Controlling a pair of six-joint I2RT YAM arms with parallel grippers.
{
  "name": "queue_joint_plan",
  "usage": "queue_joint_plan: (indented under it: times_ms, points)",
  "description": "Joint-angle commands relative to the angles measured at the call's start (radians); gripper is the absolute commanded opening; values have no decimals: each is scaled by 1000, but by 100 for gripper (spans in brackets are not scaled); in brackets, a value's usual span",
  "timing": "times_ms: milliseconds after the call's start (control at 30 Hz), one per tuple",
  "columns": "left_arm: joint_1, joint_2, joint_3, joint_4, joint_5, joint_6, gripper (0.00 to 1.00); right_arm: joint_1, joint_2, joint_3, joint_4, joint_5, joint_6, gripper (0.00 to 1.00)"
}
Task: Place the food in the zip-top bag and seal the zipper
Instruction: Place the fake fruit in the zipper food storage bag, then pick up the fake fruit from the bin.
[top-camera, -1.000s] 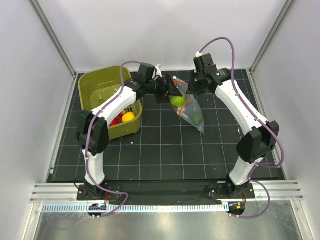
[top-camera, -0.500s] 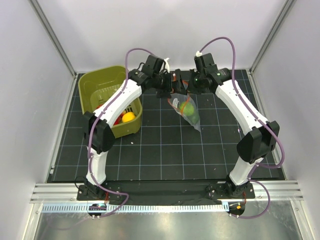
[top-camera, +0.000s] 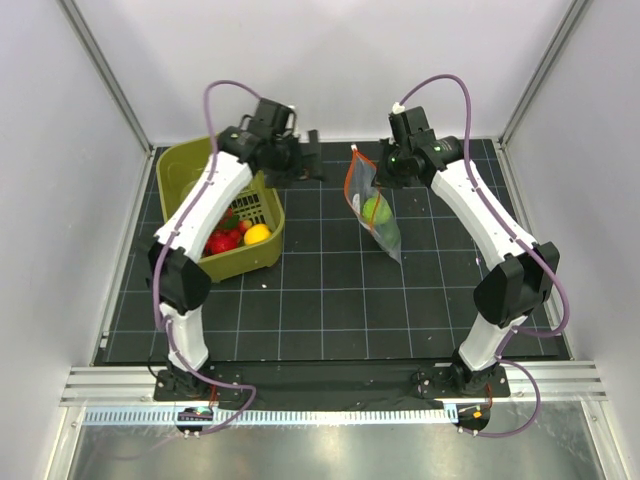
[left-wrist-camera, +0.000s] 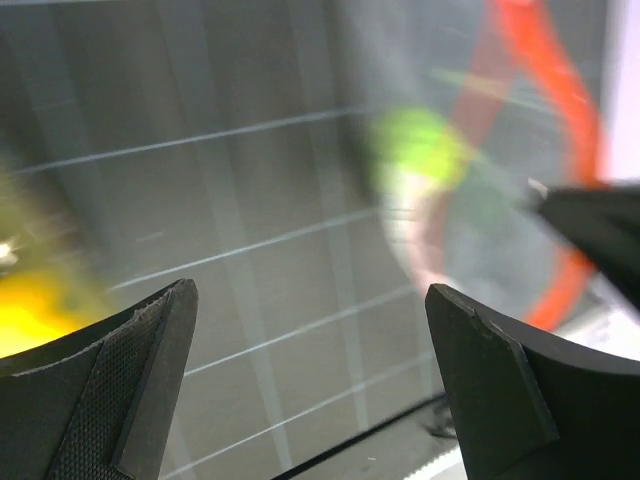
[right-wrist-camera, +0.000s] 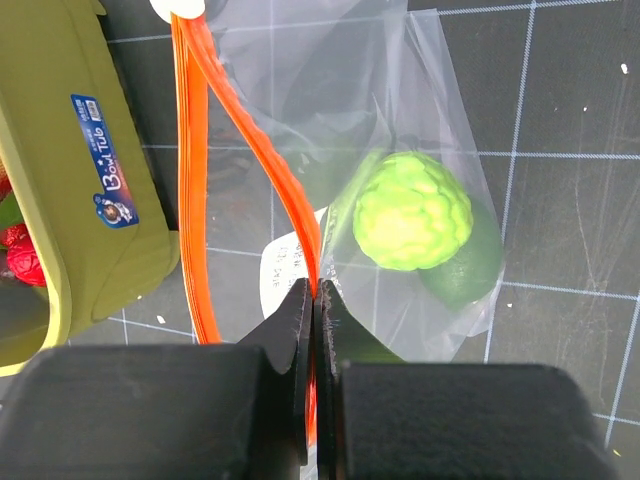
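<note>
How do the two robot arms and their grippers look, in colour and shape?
The left arm and the right arm have white rounded links with black joints; a purple cable loops along each. The left gripper and the right gripper have black wedge-shaped fingers.

Clear glossy plastic zip-top bag (right-wrist-camera: 350, 110) — matt olive plastic basket (right-wrist-camera: 60, 150).
</note>
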Motion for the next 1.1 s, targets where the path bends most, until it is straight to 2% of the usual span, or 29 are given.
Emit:
queue_joint_plan:
  times_ms: [0, 200, 300, 400, 667, 900, 1033, 1067]
  points:
    - [116, -154, -73, -86, -152, 41, 100, -4, -54, -4, 20, -3, -13, 1]
    - [217, -297, -257, -129, -408, 88, 100, -9, -50, -11, 19, 31, -18, 1]
    - [319, -375, -375, -101, -355, 68, 100, -9, -45, -15, 17, 28, -21, 1]
    - [373, -407, -464, -81, -342, 65, 100, -12, -34, -9, 15, 27, -21, 1]
    - [392, -254, -466, -238, -431, 120, 100, -15, -2, 18, 12, 14, -29, 1]
    - [429, -229, -547, -262, -342, 160, 98, -20, 18, 26, 12, -19, -27, 1]
    - [476, -186, -579, -235, -266, 190, 94, -20, 25, 20, 15, -33, -21, 1]
    - [489, -173, -575, -226, -255, 203, 90, -20, 25, 18, 19, -36, -20, 1]
